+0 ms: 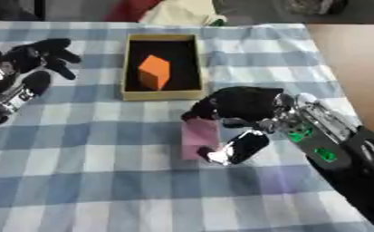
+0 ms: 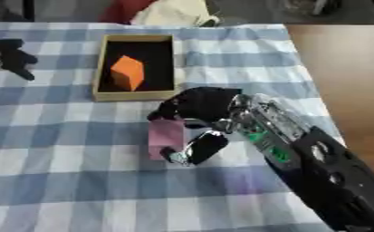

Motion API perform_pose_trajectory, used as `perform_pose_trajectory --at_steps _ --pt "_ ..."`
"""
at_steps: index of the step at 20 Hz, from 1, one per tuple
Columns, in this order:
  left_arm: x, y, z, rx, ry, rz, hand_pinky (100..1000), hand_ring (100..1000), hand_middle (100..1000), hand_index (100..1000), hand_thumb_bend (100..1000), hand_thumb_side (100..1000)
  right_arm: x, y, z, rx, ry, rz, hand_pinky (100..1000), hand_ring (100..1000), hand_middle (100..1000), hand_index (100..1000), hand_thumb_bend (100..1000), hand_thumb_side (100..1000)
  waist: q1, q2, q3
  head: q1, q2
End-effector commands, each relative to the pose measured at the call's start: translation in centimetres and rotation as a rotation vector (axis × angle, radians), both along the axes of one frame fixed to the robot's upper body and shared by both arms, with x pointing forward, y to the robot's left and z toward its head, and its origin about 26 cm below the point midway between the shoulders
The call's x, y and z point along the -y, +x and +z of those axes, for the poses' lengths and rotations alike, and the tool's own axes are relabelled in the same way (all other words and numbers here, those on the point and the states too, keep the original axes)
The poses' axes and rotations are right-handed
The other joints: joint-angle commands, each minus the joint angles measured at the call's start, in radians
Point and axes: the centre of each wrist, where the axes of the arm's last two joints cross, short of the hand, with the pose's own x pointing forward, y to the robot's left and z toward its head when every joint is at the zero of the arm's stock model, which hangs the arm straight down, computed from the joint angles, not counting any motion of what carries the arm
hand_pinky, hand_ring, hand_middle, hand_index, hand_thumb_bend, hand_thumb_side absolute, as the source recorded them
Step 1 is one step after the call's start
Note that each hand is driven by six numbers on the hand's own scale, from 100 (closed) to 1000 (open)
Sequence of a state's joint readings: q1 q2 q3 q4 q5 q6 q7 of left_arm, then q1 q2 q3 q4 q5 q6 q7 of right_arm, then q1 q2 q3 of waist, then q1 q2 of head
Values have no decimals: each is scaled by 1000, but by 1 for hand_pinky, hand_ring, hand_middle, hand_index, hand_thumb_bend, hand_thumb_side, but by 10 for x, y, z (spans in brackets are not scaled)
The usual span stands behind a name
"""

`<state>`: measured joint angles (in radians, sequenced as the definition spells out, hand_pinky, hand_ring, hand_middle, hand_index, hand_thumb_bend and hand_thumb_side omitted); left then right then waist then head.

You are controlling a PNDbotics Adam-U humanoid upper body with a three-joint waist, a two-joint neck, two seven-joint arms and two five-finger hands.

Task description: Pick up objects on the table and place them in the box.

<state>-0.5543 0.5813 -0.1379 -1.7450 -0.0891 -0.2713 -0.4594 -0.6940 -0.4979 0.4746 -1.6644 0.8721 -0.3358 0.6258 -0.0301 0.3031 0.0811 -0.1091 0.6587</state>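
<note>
On my feed, the black right hand (image 1: 241,105) has glossy dark fingers and a thumb with a bright silver reflective patch near its tip. Behind it, the right forearm (image 1: 328,131) carries a silver, metallic wrist section with shiny ribbed parts, then a black casing. I note two small green markings on that casing, one nearer the wrist and one farther back. The black left hand (image 1: 40,52) has matte dark fingers; its forearm (image 1: 7,95) shows silver and white segments set into black housing.

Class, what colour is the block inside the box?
Orange block; clearest in the left eye view.
</note>
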Motion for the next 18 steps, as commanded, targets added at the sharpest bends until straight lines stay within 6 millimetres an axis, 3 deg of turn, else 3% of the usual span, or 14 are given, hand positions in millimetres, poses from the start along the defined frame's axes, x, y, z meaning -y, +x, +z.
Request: perform_pose_trajectory --at_steps 1,6,10,13,18 --pt "-3 -1 8 23 12 5 888 718 803 1000 100 976 2 1 4 31 -17 -3 846 841 831 1000 194 845 5 -16 0 -3 0" --pt "-3 -1 7 21 16 2 886 717 804 1000 100 979 2 2 2 46 -27 -7 842 829 809 1000 184 801 6 -15 -1 -4 1" --pt "-3 -1 7 18 17 1 884 715 805 1000 100 981 4 4 -1 54 -23 -18 835 808 757 1000 173 705 6 -15 -2 -5 -1" --pt "-3 -1 7 17 19 0 883 714 806 1000 100 982 6 4 -1 67 -6 -28 823 769 663 1000 133 531 6 -15 -2 -5 -2" --pt "-3 -1 6 14 21 -1 881 712 806 1000 100 979 10 3 2 114 88 -52 802 673 480 1000 100 347 5 -15 -1 -4 -4"
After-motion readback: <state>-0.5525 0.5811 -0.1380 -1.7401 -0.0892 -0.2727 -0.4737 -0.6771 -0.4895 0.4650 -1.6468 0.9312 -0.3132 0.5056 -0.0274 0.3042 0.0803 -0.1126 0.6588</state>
